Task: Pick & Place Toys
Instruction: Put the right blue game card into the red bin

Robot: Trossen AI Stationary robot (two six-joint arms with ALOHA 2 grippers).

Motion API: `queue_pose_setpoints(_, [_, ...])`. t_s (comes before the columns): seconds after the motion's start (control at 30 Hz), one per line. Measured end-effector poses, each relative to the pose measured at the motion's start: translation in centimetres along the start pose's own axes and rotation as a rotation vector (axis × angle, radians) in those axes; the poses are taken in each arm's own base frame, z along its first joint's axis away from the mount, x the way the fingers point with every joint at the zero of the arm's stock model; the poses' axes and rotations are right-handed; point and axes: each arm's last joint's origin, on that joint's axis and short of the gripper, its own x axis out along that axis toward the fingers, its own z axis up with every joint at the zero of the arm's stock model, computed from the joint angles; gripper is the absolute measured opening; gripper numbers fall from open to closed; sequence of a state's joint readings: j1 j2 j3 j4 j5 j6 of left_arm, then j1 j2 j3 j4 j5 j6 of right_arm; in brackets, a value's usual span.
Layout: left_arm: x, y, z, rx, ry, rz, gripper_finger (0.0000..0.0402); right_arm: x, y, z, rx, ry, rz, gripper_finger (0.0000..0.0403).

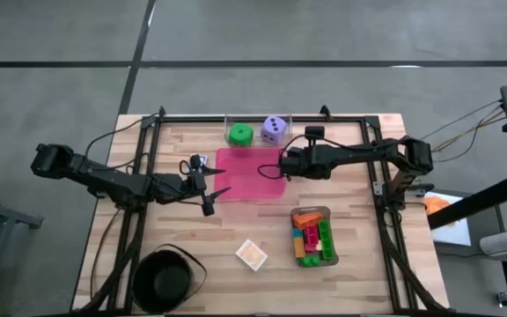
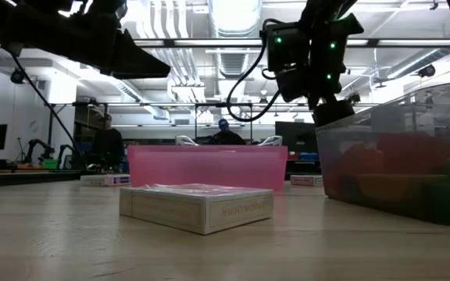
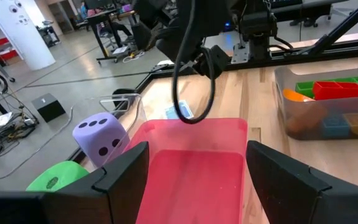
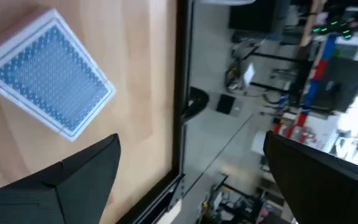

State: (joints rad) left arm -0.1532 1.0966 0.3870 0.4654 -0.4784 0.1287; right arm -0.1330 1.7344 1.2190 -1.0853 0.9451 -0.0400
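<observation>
A pink tray point(image 1: 249, 180) stands mid-table. My left gripper point(image 1: 216, 199) hovers open at the tray's left end, and in its wrist view the tray point(image 3: 194, 165) shows between the fingers. My right gripper point(image 1: 275, 167) is open above the tray's far right corner. Its wrist view looks down on a blue card point(image 4: 48, 78) lying flat on the wood, ahead of the fingers; the same card point(image 3: 180, 112) shows beyond the tray. A green die point(image 1: 240, 135) and a purple die point(image 1: 274, 129) sit in a clear tray at the far edge. Coloured bricks point(image 1: 313, 236) fill a grey tray.
An orange card pack point(image 1: 252, 254) lies flat near the front, and a black bowl point(image 1: 167, 280) stands at the front left. Black frame rails point(image 1: 236, 117) run along the table's far edge and sides. People sit in the room beyond the table point(image 2: 225, 134).
</observation>
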Motion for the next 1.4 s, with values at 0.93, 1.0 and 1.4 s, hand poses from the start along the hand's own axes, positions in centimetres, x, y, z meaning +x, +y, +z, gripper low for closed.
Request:
queue_pose_setpoints(0.93, [0.0, 0.0, -0.2, 0.006, 0.019, -0.003, 0.027, 7.5, -3.4, -0.7, -0.148, -0.145, 0.671, 0.0397])
queue_pose_setpoints(1.0, [0.0, 0.0, -0.2, 0.006, 0.019, -0.003, 0.027, 7.9, -3.3, -0.8, -0.177, -0.179, 0.69, 0.0397])
queue_pose_setpoints(1.4, [0.0, 0.0, -0.2, 0.011, 0.02, -0.002, 0.027, 11.2, -1.5, -0.3, -0.257, -0.191, 0.744, 0.0397])
